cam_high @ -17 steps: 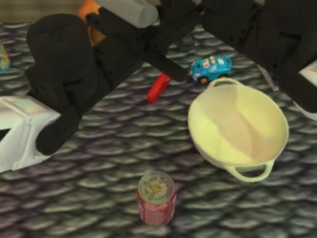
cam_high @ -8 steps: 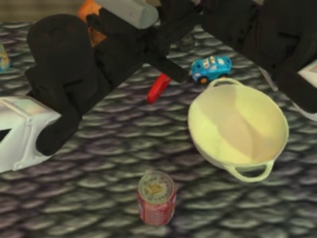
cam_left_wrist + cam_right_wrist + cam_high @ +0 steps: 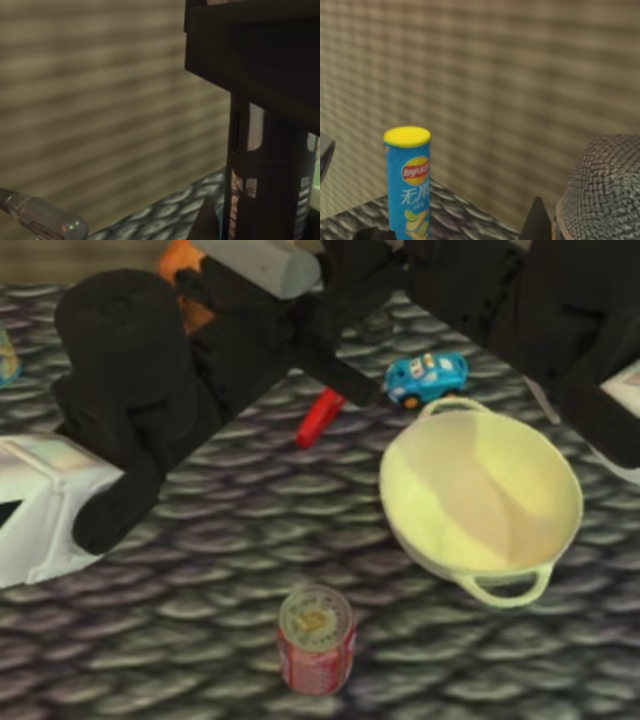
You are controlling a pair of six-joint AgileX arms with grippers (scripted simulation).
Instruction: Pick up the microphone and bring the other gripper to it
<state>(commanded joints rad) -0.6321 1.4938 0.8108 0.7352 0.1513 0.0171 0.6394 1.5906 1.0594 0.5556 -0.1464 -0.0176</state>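
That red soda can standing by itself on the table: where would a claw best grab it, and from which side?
Probably across its round side wall, just below the rim, coming straight down from above. The soda can stands upright with its lid facing up and nothing close beside it, so two fingers could likely drop on either side and squeeze the curved wall.

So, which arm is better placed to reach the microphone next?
Right, probably. The microphone's mesh head looms close in the right wrist view, while the left wrist view shows no microphone at all.
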